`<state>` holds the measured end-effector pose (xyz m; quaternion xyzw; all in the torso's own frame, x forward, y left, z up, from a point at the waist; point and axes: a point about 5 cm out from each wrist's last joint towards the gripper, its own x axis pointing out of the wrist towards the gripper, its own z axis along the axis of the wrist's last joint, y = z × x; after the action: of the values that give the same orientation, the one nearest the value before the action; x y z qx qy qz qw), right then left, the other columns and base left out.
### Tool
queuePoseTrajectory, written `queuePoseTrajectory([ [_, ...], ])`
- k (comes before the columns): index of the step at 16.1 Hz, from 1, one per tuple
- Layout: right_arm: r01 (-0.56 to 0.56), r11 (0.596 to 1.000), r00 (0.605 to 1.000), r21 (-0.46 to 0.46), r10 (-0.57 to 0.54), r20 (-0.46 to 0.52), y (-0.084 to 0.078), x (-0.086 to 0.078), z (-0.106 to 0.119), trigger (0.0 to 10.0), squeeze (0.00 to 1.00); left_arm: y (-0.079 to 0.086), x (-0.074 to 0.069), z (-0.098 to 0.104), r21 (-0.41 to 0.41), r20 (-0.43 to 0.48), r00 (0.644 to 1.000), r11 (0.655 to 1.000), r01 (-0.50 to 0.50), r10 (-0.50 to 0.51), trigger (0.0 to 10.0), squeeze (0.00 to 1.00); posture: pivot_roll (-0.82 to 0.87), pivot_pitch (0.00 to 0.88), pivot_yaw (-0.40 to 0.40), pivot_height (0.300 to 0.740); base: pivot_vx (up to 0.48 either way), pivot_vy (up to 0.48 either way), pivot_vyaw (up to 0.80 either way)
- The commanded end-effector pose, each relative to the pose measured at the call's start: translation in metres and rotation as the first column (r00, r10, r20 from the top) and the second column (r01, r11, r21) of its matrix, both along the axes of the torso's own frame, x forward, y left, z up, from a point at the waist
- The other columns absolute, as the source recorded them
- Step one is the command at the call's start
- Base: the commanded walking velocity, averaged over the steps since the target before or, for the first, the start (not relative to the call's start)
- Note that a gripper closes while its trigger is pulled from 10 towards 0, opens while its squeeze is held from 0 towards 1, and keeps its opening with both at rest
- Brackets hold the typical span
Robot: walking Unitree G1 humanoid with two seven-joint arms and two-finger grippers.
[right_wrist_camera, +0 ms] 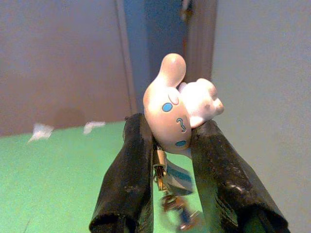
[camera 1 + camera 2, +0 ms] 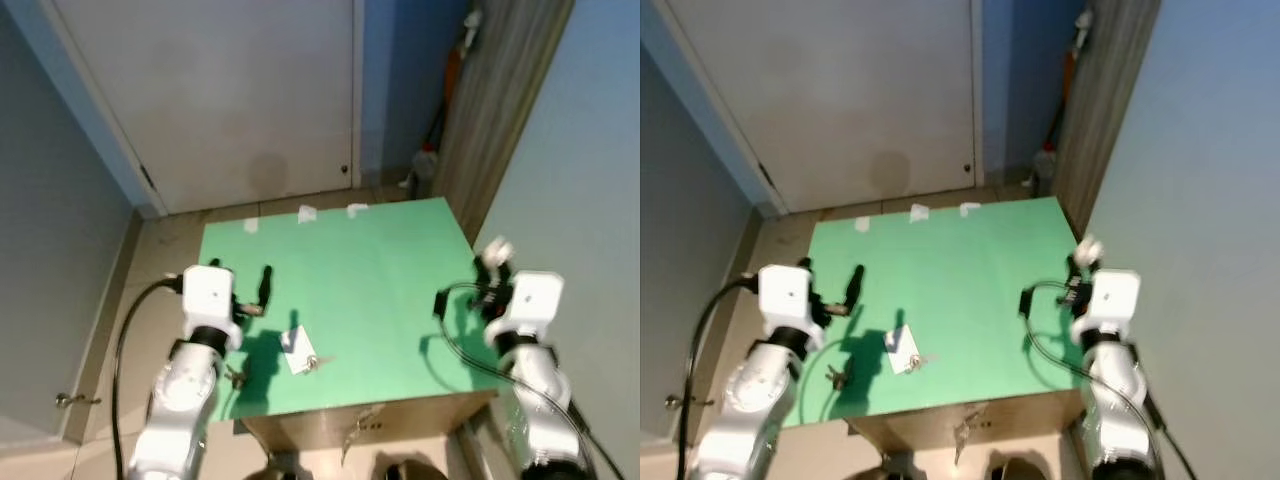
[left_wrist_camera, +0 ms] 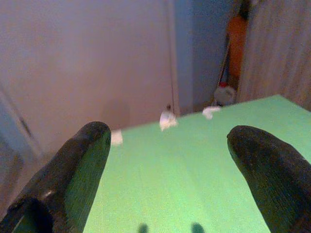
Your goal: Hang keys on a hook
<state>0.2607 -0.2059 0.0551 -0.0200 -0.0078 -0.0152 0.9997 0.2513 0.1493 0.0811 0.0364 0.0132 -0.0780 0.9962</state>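
Right wrist view: I'm clenching my right tool [image 1: 167, 160] on the keys [image 1: 170, 191] by their soft, light charm [image 1: 177, 114]; left tool [image 3: 170, 160] is gaping, unloaded.

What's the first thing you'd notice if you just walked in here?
Probably the white bunny keychain, pinched in the right gripper at the right edge of the bright green table, with keys dangling under it. Next, another set of keys lying near the table's front edge, beside the open left gripper.
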Motion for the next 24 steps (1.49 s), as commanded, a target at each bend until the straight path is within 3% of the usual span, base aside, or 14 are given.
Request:
queuePoseTrajectory([
  [1,-0.037,0.999,0.998,-0.004,0.037,0.050,0.008,-0.003,0.007,0.0,0.00,0.001,-0.007,0.003,0.071,0.056,0.998,0.997,0.006,-0.010,10.0,0.00,-0.20,0.000,0.108,0.740,0.000,0.000,0.00],
  [2,-0.045,0.999,0.998,0.015,0.044,0.043,0.010,-0.010,0.004,0.0,0.00,-0.002,-0.016,0.001,0.124,0.067,0.996,0.991,0.049,-0.057,10.0,0.00,-0.20,0.000,0.113,0.740,0.000,0.000,0.00],
  [4,-0.085,0.996,0.996,0.024,0.085,0.026,0.019,-0.016,0.000,0.0,0.00,-0.003,-0.023,-0.006,0.103,0.030,0.997,0.993,0.061,-0.065,10.0,0.00,-0.20,0.000,0.115,0.740,0.000,0.000,0.00],
  [6,-0.109,0.993,0.994,0.053,0.108,0.022,0.027,-0.007,0.003,0.0,0.00,-0.005,-0.010,-0.003,0.018,0.010,1.000,1.000,0.020,-0.020,10.0,0.00,-0.20,0.000,0.116,0.740,0.000,0.000,0.00],
  [9,-0.111,0.991,0.994,0.076,0.110,0.019,0.029,0.000,0.007,0.0,0.00,-0.009,0.002,-0.001,0.016,-0.004,1.000,1.000,0.016,-0.016,10.0,0.00,-0.20,0.000,0.120,0.740,0.000,0.000,0.00],
  [15,-0.126,0.988,0.992,0.091,0.127,0.001,0.031,0.001,0.005,0.0,0.00,-0.013,0.010,0.003,0.023,-0.002,1.000,0.999,0.031,-0.031,10.0,0.00,-0.21,0.000,0.126,0.740,0.000,0.000,0.00],
  [24,-0.132,0.986,0.991,0.097,0.135,-0.024,0.031,0.002,0.001,0.0,0.00,-0.016,0.014,0.003,0.019,-0.008,0.999,0.999,0.036,-0.036,10.0,0.00,-0.21,0.000,0.126,0.740,-0.265,0.000,0.00],
])
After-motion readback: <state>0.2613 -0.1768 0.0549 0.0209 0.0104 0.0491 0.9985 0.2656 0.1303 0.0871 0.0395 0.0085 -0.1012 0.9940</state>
